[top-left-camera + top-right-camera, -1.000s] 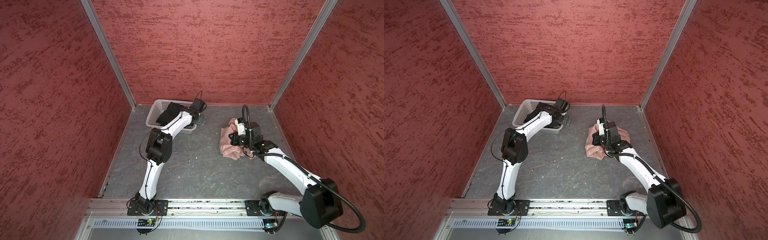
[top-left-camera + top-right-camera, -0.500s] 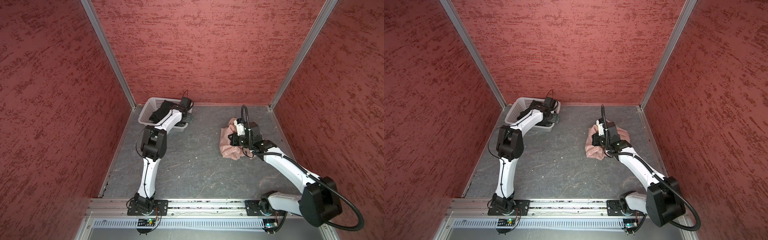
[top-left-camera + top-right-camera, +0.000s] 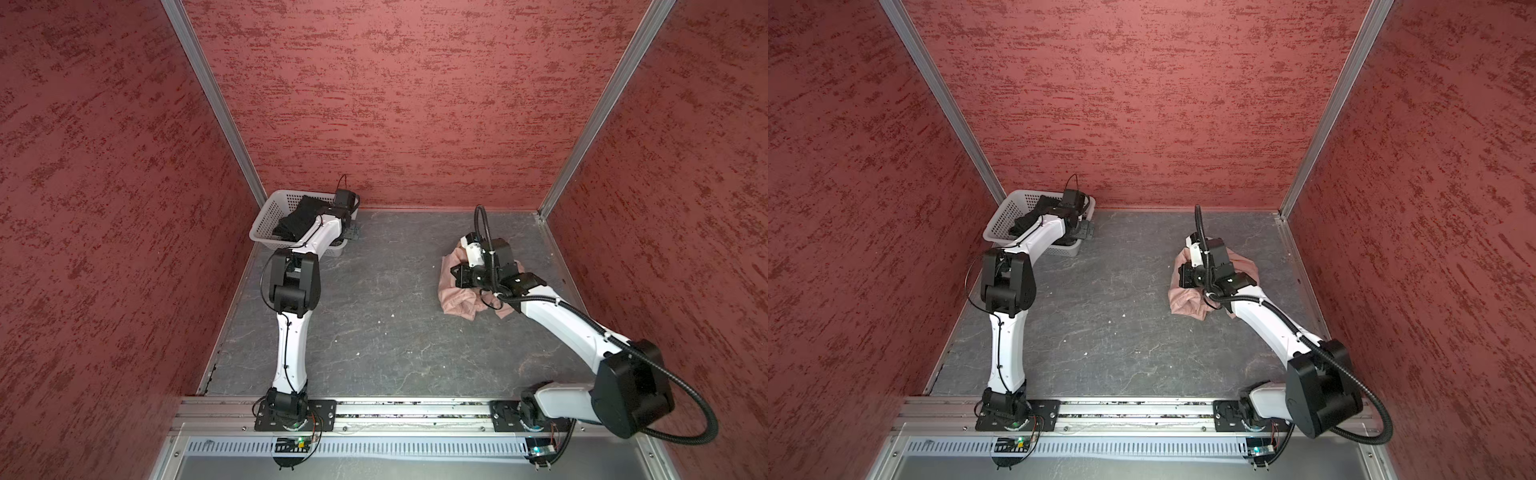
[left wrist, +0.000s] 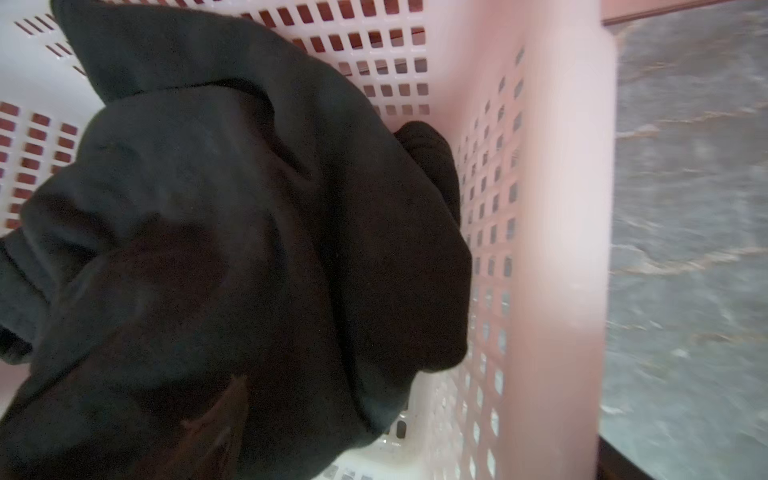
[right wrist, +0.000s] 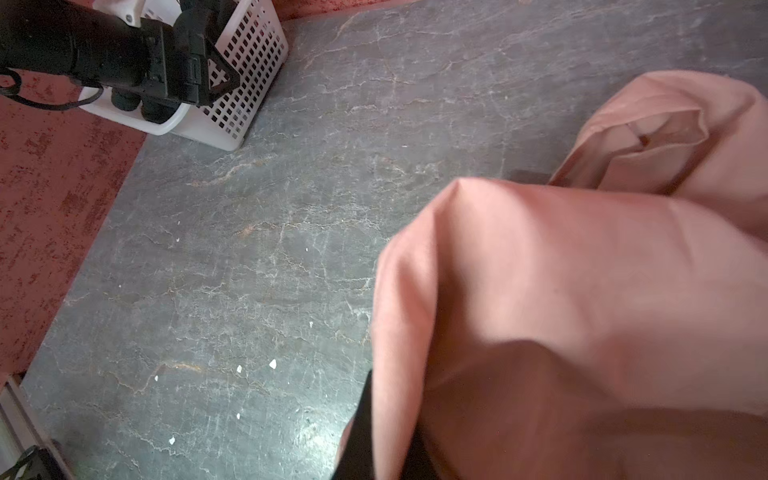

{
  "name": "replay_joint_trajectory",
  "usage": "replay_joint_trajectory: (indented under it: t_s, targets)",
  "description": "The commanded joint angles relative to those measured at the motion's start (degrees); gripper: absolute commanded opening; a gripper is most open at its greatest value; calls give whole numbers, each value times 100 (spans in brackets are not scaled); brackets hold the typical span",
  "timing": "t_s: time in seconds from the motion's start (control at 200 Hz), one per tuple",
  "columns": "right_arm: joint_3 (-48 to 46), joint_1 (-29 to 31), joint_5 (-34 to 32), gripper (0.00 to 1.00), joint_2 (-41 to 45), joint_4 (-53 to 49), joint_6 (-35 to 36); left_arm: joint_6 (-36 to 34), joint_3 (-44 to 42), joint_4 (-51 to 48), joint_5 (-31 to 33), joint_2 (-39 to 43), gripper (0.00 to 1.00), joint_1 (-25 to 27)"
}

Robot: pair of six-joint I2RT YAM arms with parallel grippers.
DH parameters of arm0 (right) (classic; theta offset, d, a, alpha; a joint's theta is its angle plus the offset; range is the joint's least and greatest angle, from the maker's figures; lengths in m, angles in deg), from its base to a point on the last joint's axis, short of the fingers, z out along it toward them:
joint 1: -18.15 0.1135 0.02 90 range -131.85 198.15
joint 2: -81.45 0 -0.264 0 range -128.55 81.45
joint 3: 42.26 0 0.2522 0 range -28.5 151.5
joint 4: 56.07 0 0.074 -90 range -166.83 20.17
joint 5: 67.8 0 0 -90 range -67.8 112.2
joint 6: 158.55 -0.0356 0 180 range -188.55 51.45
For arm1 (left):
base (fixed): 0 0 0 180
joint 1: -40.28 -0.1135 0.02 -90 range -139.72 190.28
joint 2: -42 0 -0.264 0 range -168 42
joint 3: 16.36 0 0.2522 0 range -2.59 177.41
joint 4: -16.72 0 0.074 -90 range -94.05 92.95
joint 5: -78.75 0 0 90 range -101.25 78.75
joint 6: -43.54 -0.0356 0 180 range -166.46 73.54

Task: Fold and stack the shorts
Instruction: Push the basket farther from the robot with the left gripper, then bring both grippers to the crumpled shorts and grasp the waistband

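At the far left corner stood the basket [image 3: 262, 218] with the black shorts [image 3: 296, 221] crumpled inside, heaped against its right wall in the left wrist view. The left gripper [image 3: 352, 233] hung at the basket's right end, its jaws spread wide and, as far as I could see, with the basket's wall between them. The grey table [image 3: 374, 316] lay bare across the middle but for a few white specks. On the right, toward the far side, the pink shorts [image 3: 457, 300] sat in a rumpled heap. The right gripper [image 3: 456, 275] held part of them up off the table, pinched tight on the cloth, which rose bunched over its fingers in the right wrist view.
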Motion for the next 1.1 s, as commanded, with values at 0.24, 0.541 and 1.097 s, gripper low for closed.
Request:
replay_joint_trajectory:
  t_s: [0.24,0.541,1.097]
  targets:
    - [1994,948,1244,0,-1444,-156,729,175,-39,89,17,1533,99,-33]
    - [2833,1131,1025,65,-1811,149,659,726,-1850,-138,-467,3715,99,420]
    - [-816,656,556,51,855,-421,-1078,825,-5657,1385,-1928,4940,99,3278]
